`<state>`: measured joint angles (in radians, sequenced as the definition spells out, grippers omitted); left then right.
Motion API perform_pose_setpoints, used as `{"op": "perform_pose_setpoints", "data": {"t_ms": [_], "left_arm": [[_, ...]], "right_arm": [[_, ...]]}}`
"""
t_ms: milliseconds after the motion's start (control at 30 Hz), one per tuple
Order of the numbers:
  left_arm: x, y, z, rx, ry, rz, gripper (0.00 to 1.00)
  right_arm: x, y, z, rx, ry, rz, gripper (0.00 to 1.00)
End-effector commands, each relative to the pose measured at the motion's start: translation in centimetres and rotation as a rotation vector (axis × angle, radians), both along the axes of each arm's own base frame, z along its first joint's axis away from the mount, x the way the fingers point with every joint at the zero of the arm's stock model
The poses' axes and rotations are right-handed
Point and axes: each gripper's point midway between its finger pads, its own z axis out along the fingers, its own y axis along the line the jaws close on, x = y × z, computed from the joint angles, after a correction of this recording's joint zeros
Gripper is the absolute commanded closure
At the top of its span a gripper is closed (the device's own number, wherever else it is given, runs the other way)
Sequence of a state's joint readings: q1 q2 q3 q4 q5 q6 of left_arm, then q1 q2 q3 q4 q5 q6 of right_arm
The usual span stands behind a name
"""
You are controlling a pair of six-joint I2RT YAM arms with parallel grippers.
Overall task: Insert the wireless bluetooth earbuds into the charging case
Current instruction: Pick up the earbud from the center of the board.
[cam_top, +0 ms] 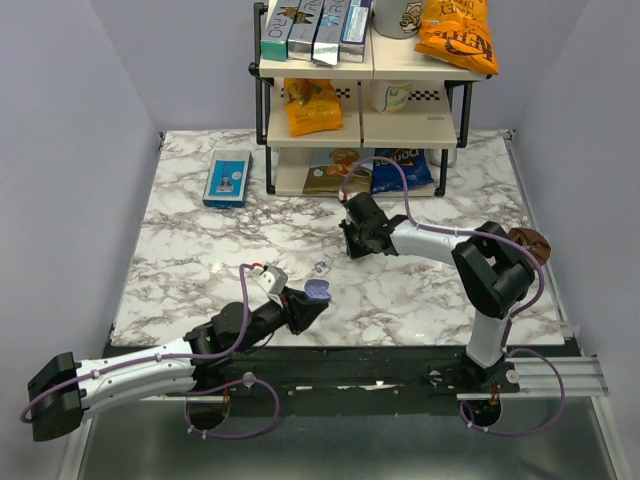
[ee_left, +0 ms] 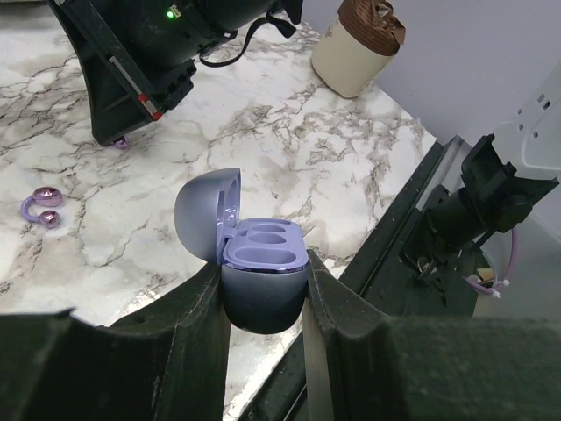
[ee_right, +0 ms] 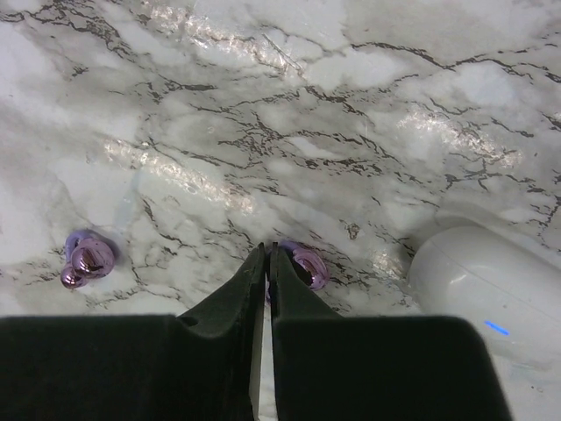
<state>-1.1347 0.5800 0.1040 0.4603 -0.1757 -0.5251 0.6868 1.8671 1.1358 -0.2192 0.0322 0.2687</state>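
My left gripper (ee_left: 263,279) is shut on the charging case (ee_left: 261,294), a small bluish-grey oval with its lid open and two empty lavender wells showing. In the top view the case (cam_top: 317,291) is held just above the table's near edge. One purple earbud (ee_left: 41,207) lies loose on the marble; it also shows in the right wrist view (ee_right: 86,260). My right gripper (ee_right: 267,250) is down at the table with its jaws shut, at the edge of the second purple earbud (ee_right: 307,265).
A white rounded object with a small blue light (ee_right: 491,289) lies right of my right fingers. A blue rectangular box (cam_top: 227,177) sits at the back left. A snack shelf (cam_top: 365,90) stands at the back. A brown-lidded cup (ee_left: 358,48) is at the right edge.
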Motion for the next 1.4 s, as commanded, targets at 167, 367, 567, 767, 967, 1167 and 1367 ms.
{"op": "perform_pose_setpoints", "data": {"t_ms": [167, 367, 567, 767, 967, 1167, 1367], "left_arm": [[0.1, -0.1, 0.6, -0.029, -0.009, 0.006, 1.00], [0.1, -0.1, 0.8, -0.019, -0.019, 0.009, 1.00], [0.5, 0.3, 0.8, -0.008, -0.033, 0.032, 1.00], [0.8, 0.7, 1.0, -0.012, -0.037, 0.054, 1.00], [1.2, 1.7, 1.7, -0.045, -0.063, 0.101, 1.00], [1.6, 2.8, 3.3, -0.065, -0.106, 0.134, 1.00], [0.5, 1.7, 4.9, -0.088, -0.157, 0.023, 1.00]], "right_arm": [[-4.4, -3.6, -3.5, -0.119, 0.114, 0.006, 0.99], [-5.3, -1.7, -0.1, 0.040, 0.047, 0.107, 0.99], [-6.0, -0.4, 4.2, 0.163, -0.015, 0.172, 0.99], [-7.4, 0.5, 6.9, 0.258, -0.025, 0.240, 0.99], [-10.9, 2.4, 11.6, 0.445, -0.009, 0.413, 0.99], [-16.4, 2.9, 19.7, 0.672, -0.039, 0.660, 0.99], [-21.8, 1.8, 25.6, 0.846, -0.039, 0.871, 0.99]]}}
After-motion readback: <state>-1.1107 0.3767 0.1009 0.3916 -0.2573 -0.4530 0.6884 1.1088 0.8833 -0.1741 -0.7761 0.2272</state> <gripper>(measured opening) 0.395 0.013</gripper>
